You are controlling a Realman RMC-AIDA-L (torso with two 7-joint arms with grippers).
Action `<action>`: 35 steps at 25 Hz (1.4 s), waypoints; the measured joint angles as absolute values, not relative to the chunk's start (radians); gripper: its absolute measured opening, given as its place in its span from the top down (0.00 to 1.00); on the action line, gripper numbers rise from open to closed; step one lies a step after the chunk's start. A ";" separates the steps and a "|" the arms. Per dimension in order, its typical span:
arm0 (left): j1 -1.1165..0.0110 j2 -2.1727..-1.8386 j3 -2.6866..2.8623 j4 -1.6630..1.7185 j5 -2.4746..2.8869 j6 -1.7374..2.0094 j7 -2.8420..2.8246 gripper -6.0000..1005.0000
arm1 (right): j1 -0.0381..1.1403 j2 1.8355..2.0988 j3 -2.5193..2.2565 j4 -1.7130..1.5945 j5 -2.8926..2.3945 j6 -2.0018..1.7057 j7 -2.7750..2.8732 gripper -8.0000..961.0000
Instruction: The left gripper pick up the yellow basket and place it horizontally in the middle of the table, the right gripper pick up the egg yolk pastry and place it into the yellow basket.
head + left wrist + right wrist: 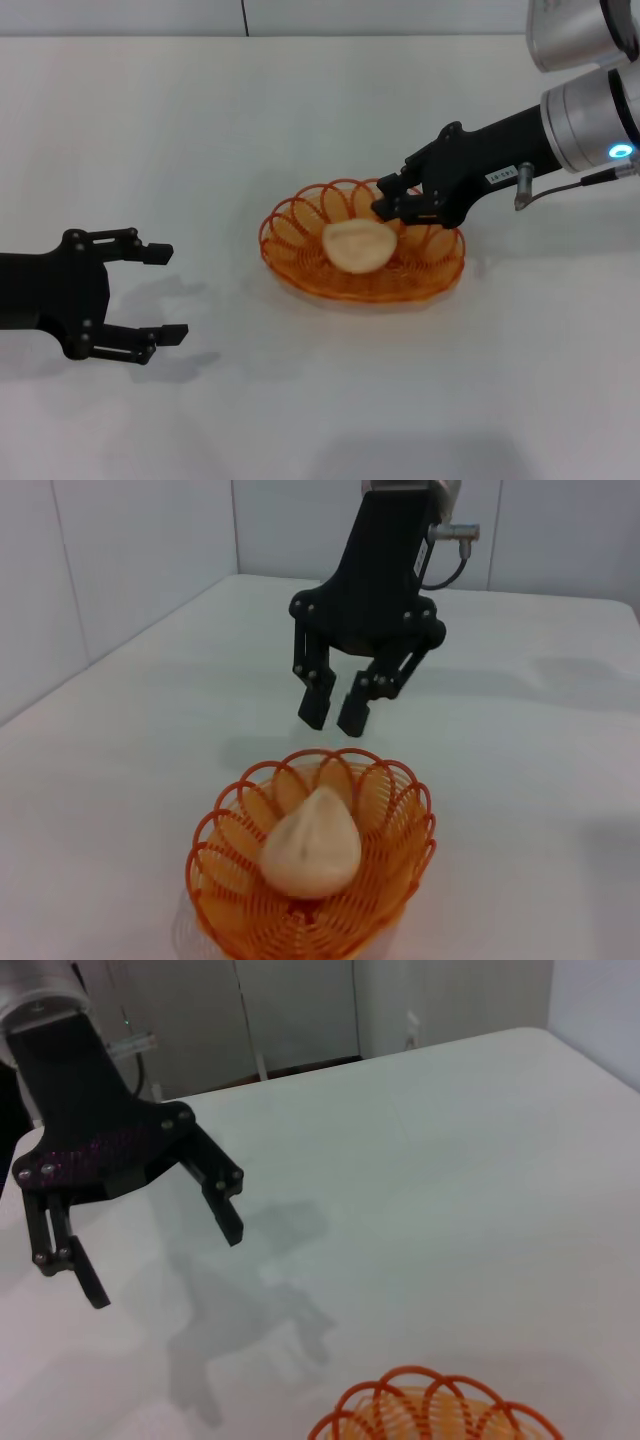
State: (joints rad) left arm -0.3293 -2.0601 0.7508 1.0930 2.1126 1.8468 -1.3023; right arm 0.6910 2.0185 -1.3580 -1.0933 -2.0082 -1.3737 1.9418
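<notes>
Quick count: one yellow basket sitting mid-frame on the single white counter, and exactly one egg yolk pastry inside it, nothing else in there. Two claws total, the left claw at the lower left of the frame and the right claw coming in from the upper right, each with two fingers. So that's one basket, one pastry, two claws, one counter.

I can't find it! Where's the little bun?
In the head view, the egg yolk pastry lies inside the yellow basket, mid-table, below the right gripper.
</notes>
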 joint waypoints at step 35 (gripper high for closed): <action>-0.358 -2.043 0.735 1.019 2.107 1.817 -1.300 0.13 | 0.505 1.999 -0.974 -0.917 -1.977 -1.607 1.493 0.09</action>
State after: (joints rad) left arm -0.3576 -2.0429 0.7347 1.0186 2.1075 1.8166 -1.2997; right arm 0.5045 1.9987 -0.9738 -0.9168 -1.9767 -1.6070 1.4935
